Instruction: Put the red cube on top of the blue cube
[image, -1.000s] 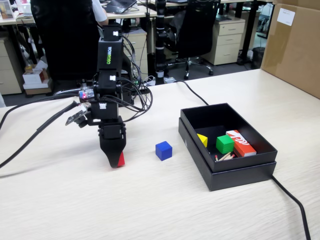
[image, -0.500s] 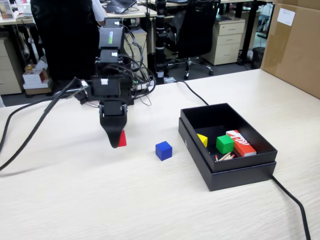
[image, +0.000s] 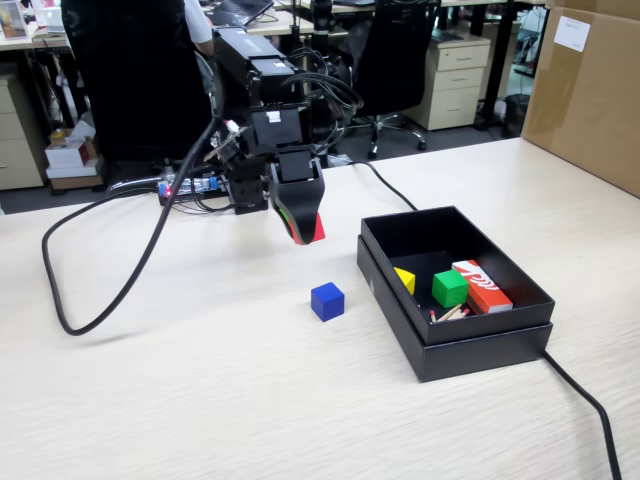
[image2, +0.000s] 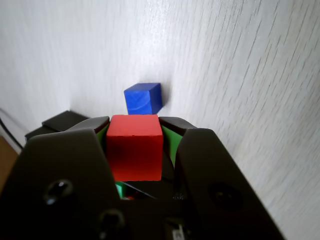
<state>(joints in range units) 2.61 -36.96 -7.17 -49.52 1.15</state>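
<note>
Open black box (image: 455, 340) holding yellow piece (image: 405, 280), green cube (image: 449, 288), red-orange and white box (image: 481, 285), cardboard carton (image: 590, 90) beyond

The pincer (image: 303, 232) hides most of the red cube (image: 318, 230) (fixed view).

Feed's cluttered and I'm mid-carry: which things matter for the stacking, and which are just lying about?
In play:
red cube, clamped in the tool
blue cube, alone on the table

Lying about:
black box
green cube
yellow piece
red-and-white box
</note>
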